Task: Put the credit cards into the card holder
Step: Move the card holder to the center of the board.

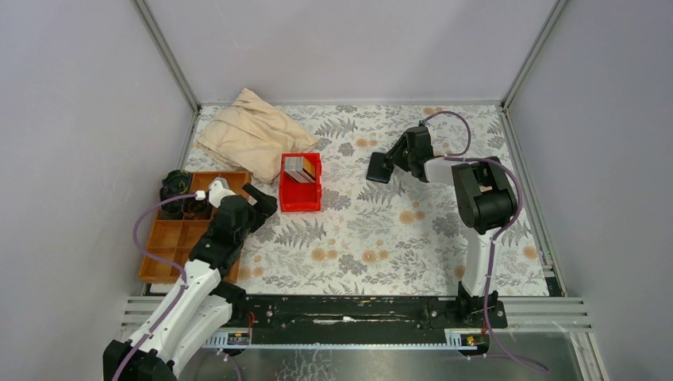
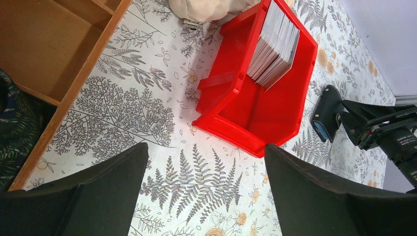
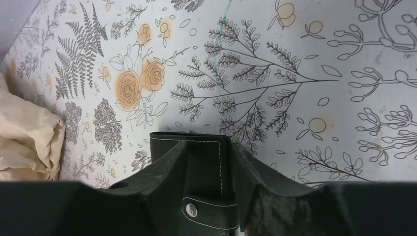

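Near the middle of the table, the right gripper [image 3: 209, 149] pinches the one card holder [image 3: 202, 172], a black wallet, a finger pressed to each of its long sides. Its single clasp tab, with one metal snap, lies near the wrist camera. From the left wrist view the wallet lies flat on the table, with a bit of blue showing at its lower end.

The credit cards [image 2: 275, 44] stand on edge as one tight stack leaning against the far end of the one red bin [image 2: 255, 115]. They are packed too closely to count, and none lies loose on the floral table cover [image 1: 373, 238].

The left gripper [image 2: 205, 162] hangs just before the near corner of the bin, its two fingers spread wide with nothing between them.

One beige cloth [image 1: 250, 131] lies crumpled at the far left, touching the bin's far end. One brown compartment tray [image 1: 171, 238] sits at the left edge, with two dark items in its far compartments
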`<state>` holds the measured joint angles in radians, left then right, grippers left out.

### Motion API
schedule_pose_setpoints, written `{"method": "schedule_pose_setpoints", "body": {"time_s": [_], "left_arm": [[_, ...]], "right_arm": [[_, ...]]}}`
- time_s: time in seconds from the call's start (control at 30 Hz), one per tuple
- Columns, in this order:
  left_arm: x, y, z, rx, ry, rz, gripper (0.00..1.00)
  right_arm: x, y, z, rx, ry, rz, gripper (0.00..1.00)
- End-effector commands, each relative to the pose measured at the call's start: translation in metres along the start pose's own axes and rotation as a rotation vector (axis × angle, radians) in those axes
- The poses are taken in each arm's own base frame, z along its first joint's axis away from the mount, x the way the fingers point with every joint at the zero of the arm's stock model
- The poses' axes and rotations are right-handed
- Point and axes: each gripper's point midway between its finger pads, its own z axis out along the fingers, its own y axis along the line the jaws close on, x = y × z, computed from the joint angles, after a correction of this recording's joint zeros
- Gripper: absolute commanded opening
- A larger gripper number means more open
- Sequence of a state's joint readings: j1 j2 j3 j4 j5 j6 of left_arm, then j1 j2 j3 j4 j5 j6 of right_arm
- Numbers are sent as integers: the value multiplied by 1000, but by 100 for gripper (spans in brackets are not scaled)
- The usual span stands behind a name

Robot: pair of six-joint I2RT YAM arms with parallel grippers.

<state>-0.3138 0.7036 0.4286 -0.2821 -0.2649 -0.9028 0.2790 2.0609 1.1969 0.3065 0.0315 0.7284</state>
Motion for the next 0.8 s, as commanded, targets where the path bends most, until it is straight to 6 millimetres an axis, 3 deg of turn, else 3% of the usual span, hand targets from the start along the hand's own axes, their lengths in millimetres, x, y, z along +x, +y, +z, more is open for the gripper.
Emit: {"method": "schedule_pose_setpoints", "body": {"time_s": [0.0,0.1,0.37,0.57,0.77], "left_arm": [[-5,-9,0,46,-29,-4,95],[-5,-9,-1,47,-30,-3,95],[-3,-10,-2,56,-24,-3,94],[0,-18,-4,84,-8,24,93],[10,-40,-12,177,22,58,91]], "right_arm": [[13,6,-10,-43,50,26,43],[15,6,-13,-53,51,29,38],[24,3,-20,-73,73,26,14],[37,1,-28,-101,112,3,2],[56,-1,-39,-134,162,-29,0]]}}
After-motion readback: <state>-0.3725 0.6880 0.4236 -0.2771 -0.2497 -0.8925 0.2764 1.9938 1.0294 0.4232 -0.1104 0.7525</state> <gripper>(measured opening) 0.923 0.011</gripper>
